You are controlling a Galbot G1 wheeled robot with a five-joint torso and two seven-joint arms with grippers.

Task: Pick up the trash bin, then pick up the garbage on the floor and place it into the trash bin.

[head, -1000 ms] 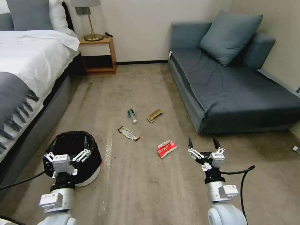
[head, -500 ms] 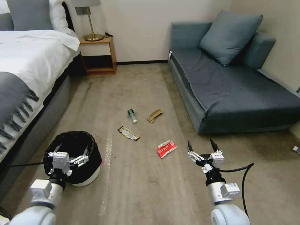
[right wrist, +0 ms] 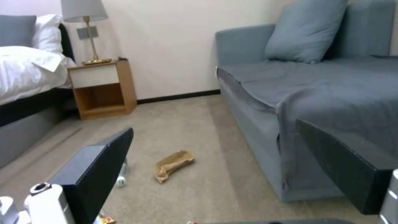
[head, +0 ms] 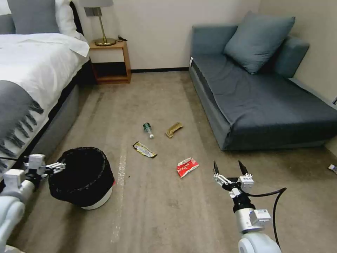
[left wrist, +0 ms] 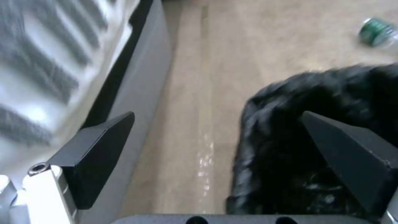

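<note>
Two open jaws on the left gripper [left wrist: 215,146] straddle bare carpet [head: 158,211] and the near edge of the bin [head: 82,175]: one finger hangs over the gap beside the bed [head: 35,70], the other over the crinkled black bag. In the head view this gripper sits at the bin's left side, level with the rim, holding nothing. The bin stands on the floor just beside the bed base.

Risk, as I judge it, lies in the grip. If the jaws close on loose bag alone, the liner could slide off the white shell and the bin would stay down or tip. The bed frame is close on the outer side, so a wide approach could knock it.

The right gripper [head: 228,168] hovers with jaws spread and empty, near the red wrapper [head: 187,167]. Farther off lie the yellow wrapper [head: 144,150], the brown paper [head: 174,129] and the bottle [head: 148,129], all on the carpet between bed and sofa [head: 263,105]. The bottle is round and could roll from a glancing touch; the flat wrappers may be hard to pinch off the pile.
</note>
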